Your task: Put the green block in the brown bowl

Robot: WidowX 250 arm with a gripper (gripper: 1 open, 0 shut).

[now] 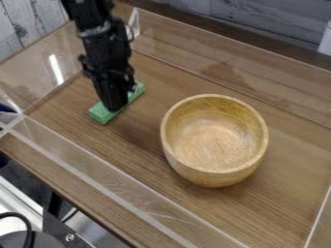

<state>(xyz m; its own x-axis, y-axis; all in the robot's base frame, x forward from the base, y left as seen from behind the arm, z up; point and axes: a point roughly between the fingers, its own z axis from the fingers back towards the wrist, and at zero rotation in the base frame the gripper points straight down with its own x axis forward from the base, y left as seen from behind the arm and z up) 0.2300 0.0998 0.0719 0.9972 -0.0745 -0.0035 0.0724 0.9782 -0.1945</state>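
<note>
We saw the black robot gripper (pixel 114 97) pointing almost straight down over the left part of the wooden table top (pixel 195 208), its dark arm rising toward the upper left corner of the view. Its fingers were drawn together over the small, bright green rectangular block (pixel 103 111), at the block's middle, so that only the block's lower end stuck out below the fingers, with a sliver of green at the right side of the fingertips. The block lay on the table surface, angled from lower left to upper right.

The round, light-brown wooden bowl (pixel 215 139) with its thick rim and visible grain stood to the right of the gripper, well apart from the block and not touching it. Its hollow faced up and we saw nothing inside it. The green block was therefore on the table, left of the bowl, and not in it.

The table had a wood-grain top, and clear transparent walls (pixel 39 136) ran along its near and left edges, catching some bright reflections. Behind the table, at the upper left, we saw a pale plank-patterned surface (pixel 26 24). At the bottom left corner, outside the wall, dark cables (pixel 19 228) lay partly in view.
</note>
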